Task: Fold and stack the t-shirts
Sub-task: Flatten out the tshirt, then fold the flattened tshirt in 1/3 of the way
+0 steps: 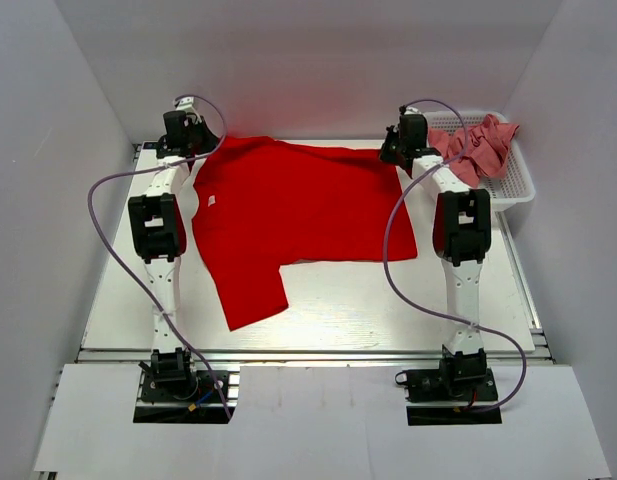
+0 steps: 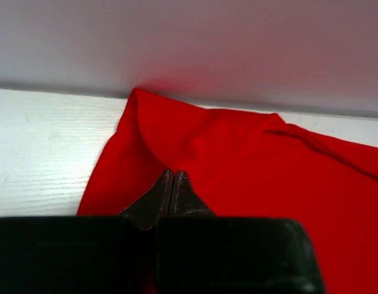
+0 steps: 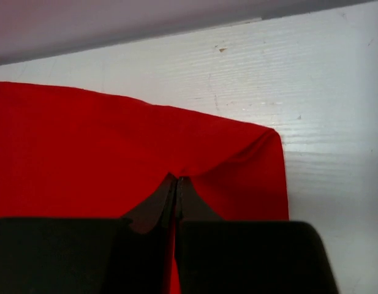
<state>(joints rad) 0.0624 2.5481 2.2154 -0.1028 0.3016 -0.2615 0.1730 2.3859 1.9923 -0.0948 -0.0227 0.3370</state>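
A white plastic mesh basket (image 1: pixel 519 189) sits at about 2 o'clock on the surface (image 1: pixel 388 312), its walls an open lattice. It holds the pink t-shirts (image 1: pixel 478 146), a crumpled dusty-salmon heap that rises above the rim and lies inside the far edge. The red t-shirt (image 1: pixel 298 210) lies outside the basket, spread mostly flat over the middle and far part of the white, faintly grained surface. The cloth is soft, matte and bright, with a small white label (image 1: pixel 210 200) toward 10 o'clock and a flap of cloth reaching toward 7 o'clock. Its far edge runs along the base of the back wall. The left claw (image 2: pixel 172 179) has its dark, tapered fingers pressed together on the shirt near its far corner at 11 o'clock, and the cloth curves up into a rounded fold at the tips. The right claw (image 3: pixel 176 184) is likewise clamped on the shirt near its 1 o'clock corner, where the fabric puckers into shallow creases.
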